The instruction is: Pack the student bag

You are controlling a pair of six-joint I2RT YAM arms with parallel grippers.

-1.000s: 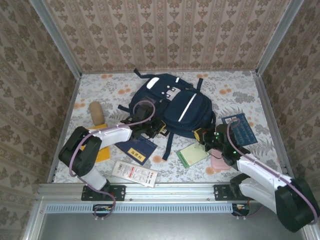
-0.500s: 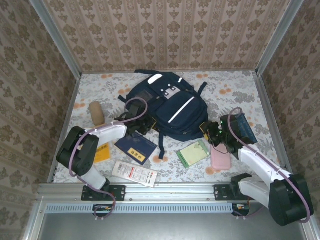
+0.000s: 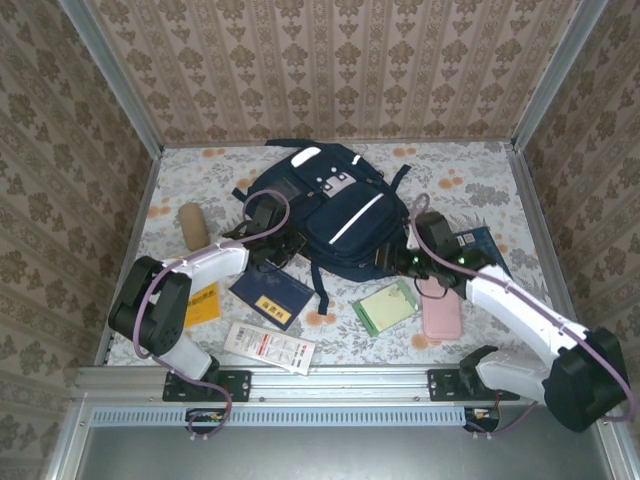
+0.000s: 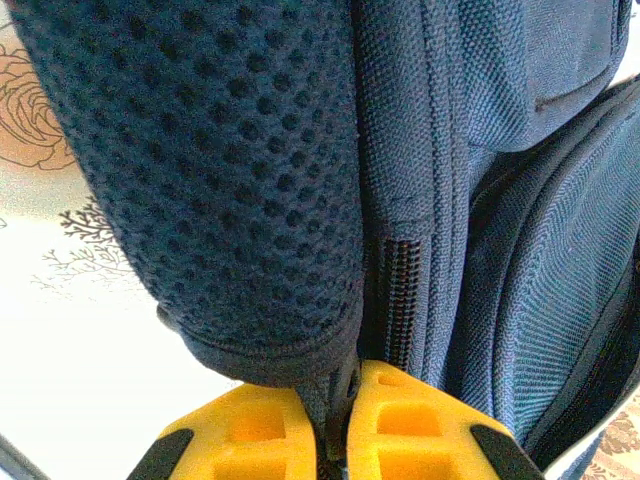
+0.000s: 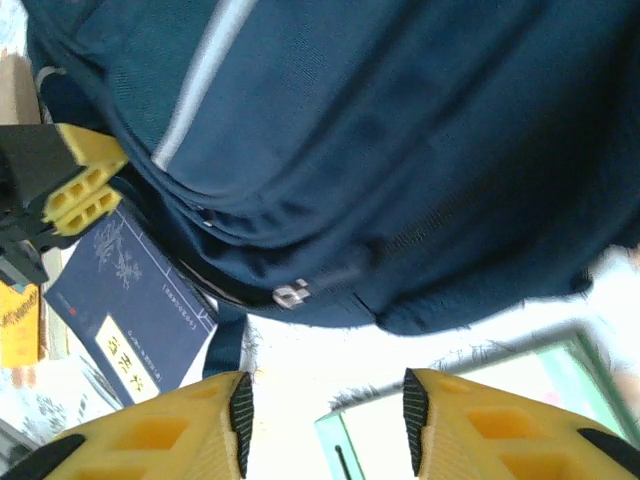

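Observation:
The student bag [image 3: 330,205], a navy backpack with white stripes, lies flat at the middle back of the table. My left gripper [image 3: 277,247] is at its lower left edge and is shut on a fold of the bag's dark fabric [image 4: 300,250] beside the mesh-padded strap; the yellow fingers [image 4: 410,425] pinch it tight. My right gripper [image 3: 388,263] hovers open just off the bag's lower right edge, nothing between its fingers [image 5: 415,405]. In the right wrist view the bag [image 5: 400,160] spans the top, with a metal zipper pull [image 5: 290,295] on its near seam.
In front of the bag lie a dark blue notebook [image 3: 272,293], a green notebook [image 3: 385,307], a pink case [image 3: 440,312], an orange booklet [image 3: 203,303] and a white packet [image 3: 268,347]. A tan roll [image 3: 192,225] stands at left. A blue card [image 3: 485,250] lies under my right arm.
The bag has slid a little to the left, pulled by my shut left gripper. My right gripper has opened and turned at the bag's lower right edge.

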